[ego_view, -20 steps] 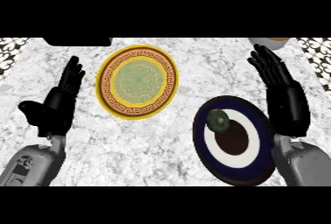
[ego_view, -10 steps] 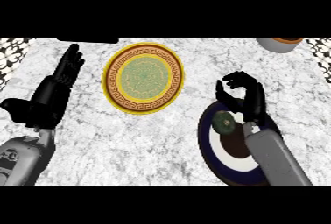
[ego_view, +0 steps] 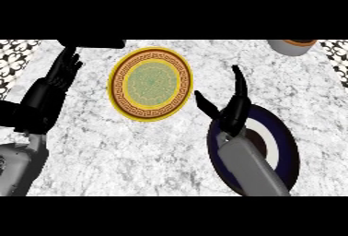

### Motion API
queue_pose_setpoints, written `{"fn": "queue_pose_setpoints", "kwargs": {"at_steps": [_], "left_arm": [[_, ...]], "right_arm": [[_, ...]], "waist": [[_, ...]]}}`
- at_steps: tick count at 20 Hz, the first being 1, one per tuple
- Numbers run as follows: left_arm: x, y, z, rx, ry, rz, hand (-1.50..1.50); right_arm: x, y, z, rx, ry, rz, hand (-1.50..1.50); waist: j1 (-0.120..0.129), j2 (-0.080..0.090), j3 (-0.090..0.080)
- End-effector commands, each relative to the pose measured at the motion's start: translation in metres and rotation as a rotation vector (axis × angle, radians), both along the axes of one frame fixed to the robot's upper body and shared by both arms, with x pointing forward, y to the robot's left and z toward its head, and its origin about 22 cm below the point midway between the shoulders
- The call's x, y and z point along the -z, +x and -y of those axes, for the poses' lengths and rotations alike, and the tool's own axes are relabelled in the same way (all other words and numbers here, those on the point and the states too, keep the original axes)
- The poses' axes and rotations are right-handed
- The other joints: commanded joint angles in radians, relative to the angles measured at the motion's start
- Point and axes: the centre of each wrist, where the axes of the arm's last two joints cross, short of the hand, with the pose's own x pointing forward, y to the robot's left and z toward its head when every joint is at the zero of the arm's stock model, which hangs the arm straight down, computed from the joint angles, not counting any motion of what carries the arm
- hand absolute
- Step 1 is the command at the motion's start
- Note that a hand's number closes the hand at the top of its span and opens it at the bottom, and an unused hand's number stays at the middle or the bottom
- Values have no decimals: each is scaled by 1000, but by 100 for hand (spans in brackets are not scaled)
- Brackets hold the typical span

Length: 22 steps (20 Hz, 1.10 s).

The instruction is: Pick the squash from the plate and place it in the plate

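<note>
Right hand (ego_view: pixel 229 108), fingers and thumb spread wide, over the upper-left rim of the dark blue plate (ego_view: pixel 289 152); squash hidden from view beneath it.

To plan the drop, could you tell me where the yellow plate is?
In the head view, the yellow plate lies upper centre-left on the counter, between the left robot hand and the blue plate.

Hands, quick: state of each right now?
Left hand: open, holding nothing.
Right hand: open over the dark plate, fingers spread.
</note>
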Motion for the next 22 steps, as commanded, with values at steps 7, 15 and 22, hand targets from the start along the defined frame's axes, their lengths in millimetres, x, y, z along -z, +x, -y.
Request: {"fn": "queue_pose_setpoints", "kwargs": {"at_steps": [7,15,22], "left_arm": [[13,-4,-17,-73,11,-19,0],[10,-10,-29,-79,7,-43,0],[12,-21,-22,-42,10,-32,0]], "right_arm": [[-2,32,-9,50,-116,-307,-150],[-4,41,-13,51,-197,-875,-150],[-67,54,-53,54,-185,-1142,-150]], "waist": [[-80,-28,-9],[-89,-41,-9],[-55,-27,-2]]}}
